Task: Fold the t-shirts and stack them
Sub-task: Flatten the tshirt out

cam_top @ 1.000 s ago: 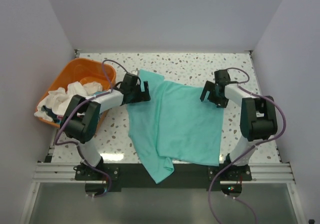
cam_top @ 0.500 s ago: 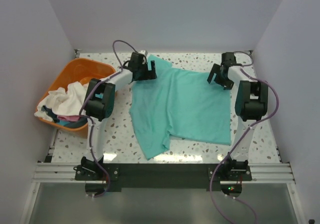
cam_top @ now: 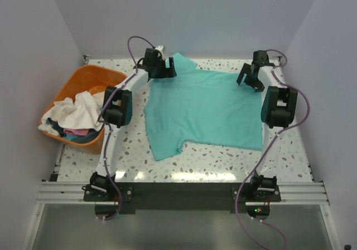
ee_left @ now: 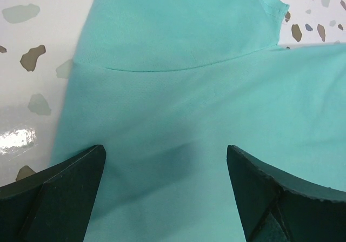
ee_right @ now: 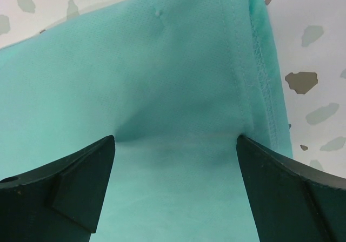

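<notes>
A white speckled table [cam_top: 217, 162] sits between pale walls. From above, the teal-green t-shirt [cam_top: 203, 110] lies spread out and mostly flat across the middle of the table, with one sleeve at the near left. The left gripper [cam_top: 169, 70] is at the shirt's far left corner and the right gripper [cam_top: 249, 81] at its far right corner. An orange basket [cam_top: 67, 91] on the left holds a white t-shirt [cam_top: 70, 110] and a pink t-shirt [cam_top: 78, 131] in a heap.

The left wrist view shows two dark fingers [ee_left: 59, 196] standing wide apart. Teal cloth lies between and beyond them, crossed by a seam, and nothing is clamped.

In the right wrist view the fingers [ee_right: 65, 190] are also spread wide over the cloth, beside a stitched hem, pinching nothing.
</notes>
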`<action>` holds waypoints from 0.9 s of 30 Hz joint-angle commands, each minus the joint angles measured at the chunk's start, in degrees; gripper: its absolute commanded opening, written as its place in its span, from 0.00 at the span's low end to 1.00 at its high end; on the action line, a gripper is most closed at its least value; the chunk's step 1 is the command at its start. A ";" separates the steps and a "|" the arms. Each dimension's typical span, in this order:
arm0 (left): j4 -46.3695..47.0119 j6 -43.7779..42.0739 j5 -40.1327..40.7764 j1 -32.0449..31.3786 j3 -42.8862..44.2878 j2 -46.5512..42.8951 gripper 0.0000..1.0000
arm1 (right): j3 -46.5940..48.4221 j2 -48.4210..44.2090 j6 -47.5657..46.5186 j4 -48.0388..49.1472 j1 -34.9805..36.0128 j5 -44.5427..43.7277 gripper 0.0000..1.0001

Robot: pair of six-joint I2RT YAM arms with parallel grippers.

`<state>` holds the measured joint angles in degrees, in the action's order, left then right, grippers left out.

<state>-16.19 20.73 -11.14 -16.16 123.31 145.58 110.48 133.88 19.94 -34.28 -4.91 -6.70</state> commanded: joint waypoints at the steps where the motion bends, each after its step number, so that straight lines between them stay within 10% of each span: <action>1: -3.06 -1.48 -3.36 0.96 2.63 0.50 1.00 | 2.54 0.68 -2.10 -4.65 -0.28 0.54 0.99; 11: -6.75 -2.62 -1.36 -3.34 -1.99 -23.70 1.00 | -5.34 -22.15 -4.31 -7.63 2.18 4.24 0.99; 20: -0.15 8.08 7.86 -13.96 -58.81 -68.78 1.00 | -48.92 -69.60 5.53 -3.86 4.29 -2.44 0.99; 27: -10.35 22.68 18.17 -20.75 -82.77 -91.42 1.00 | -63.71 -95.63 9.85 -13.97 4.20 -4.11 0.99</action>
<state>-19.35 35.03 0.97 -35.90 48.34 57.91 50.24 42.57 26.28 -43.16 -0.54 -8.75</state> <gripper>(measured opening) 0.997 0.985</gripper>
